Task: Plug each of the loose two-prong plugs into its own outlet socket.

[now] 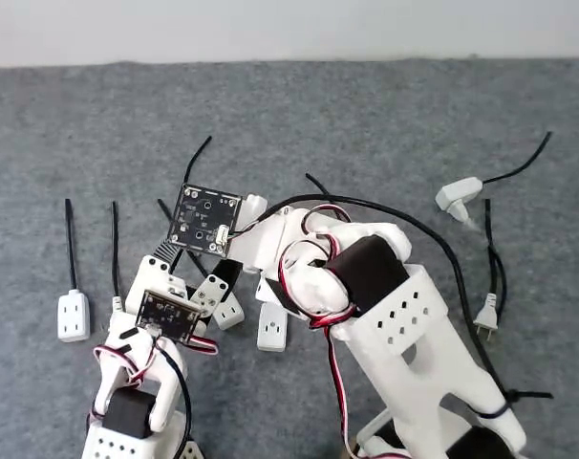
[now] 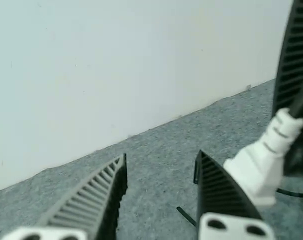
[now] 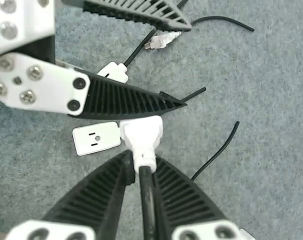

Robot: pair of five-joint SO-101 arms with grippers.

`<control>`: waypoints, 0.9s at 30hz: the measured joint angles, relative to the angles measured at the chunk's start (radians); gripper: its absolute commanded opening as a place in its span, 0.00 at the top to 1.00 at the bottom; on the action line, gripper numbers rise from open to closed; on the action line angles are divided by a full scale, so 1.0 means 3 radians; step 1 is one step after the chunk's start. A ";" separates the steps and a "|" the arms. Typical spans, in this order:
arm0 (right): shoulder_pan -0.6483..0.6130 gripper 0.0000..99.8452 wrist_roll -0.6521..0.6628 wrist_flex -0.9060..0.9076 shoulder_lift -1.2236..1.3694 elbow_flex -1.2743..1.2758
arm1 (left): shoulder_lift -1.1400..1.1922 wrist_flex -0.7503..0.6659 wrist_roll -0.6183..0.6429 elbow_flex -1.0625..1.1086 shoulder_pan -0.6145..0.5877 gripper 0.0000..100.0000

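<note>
My right gripper (image 3: pixel 140 165) is shut on the neck of a white two-prong plug (image 3: pixel 141 136), whose black cord runs back between the fingers. The plug's body is held higher than the end of a white outlet socket (image 3: pixel 94 139) on the grey carpet; its prongs are hidden. My left gripper (image 2: pixel 159 200) is open with nothing between its fingers. One of its black fingers (image 3: pixel 126 97) lies just over the plug. The left wrist view has the held plug (image 2: pixel 259 162) off to one side. In the high view both wrists meet above two sockets (image 1: pixel 230 311) (image 1: pixel 272 327).
A third socket (image 1: pixel 74 316) lies at the left with its cord. A socket and a loose plug (image 1: pixel 459 196) (image 1: pixel 487 318) lie at the right, trailing black cords. Another socket (image 3: pixel 114 71) and a small plug (image 3: pixel 161 40) lie beyond the left gripper. A pale wall (image 2: pixel 116 65) bounds the far side.
</note>
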 measured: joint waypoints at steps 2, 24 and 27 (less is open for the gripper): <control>0.0000 0.99 0.0000 -0.0066 0.0000 0.0082 | 0.0000 0.0000 -0.0010 0.0000 0.0000 0.78; 0.0384 0.99 -0.0010 -0.0997 -0.0005 0.1320 | 0.0000 0.0000 -0.0020 0.0036 0.0005 0.78; 0.0394 0.99 -0.0123 -0.1115 -0.0005 0.1432 | 0.0000 0.0000 -0.0020 0.0036 0.0005 0.78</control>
